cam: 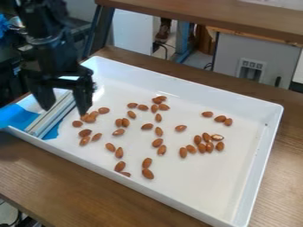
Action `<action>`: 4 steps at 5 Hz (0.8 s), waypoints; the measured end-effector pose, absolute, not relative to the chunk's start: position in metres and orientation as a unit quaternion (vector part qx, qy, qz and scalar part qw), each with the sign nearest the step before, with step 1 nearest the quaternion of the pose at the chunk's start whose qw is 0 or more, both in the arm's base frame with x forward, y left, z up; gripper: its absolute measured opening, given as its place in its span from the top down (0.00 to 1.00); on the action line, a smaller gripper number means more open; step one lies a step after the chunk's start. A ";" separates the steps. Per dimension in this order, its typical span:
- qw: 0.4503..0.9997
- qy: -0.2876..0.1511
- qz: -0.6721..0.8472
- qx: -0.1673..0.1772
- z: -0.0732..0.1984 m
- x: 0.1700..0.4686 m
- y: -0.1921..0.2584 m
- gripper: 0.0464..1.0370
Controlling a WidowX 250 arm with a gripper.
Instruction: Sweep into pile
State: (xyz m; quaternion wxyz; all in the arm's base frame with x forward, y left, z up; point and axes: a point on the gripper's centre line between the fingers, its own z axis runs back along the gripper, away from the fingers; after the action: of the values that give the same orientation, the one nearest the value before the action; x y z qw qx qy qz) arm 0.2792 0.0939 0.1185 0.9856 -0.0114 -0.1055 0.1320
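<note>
The black gripper [65, 108] hangs at the left of the frame, fingers spread apart, over the white tray [207, 195]. Almonds [148, 174] lie scattered in loose clusters from left to right across the tray's middle. Beside blue tape [17, 116] sits what looks like a pale ridged bar [52, 117].

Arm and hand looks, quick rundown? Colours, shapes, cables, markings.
Black robot arm, blocky joint housings, narrower sections between. Black two-finger hand: straight crossbar frame, two broad fingers tapering toward the tips, same black throughout. I can't make out any cable or marking on either.
</note>
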 end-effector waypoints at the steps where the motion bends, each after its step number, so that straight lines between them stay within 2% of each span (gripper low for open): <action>1: 0.985 -0.116 0.126 -0.010 0.118 0.287 0.095 0.04; 4: 0.980 -0.147 0.130 0.000 0.108 0.296 0.124 0.04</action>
State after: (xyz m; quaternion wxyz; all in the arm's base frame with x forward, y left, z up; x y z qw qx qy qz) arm 0.2957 0.1235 0.1084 0.9805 0.0004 -0.1470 0.1304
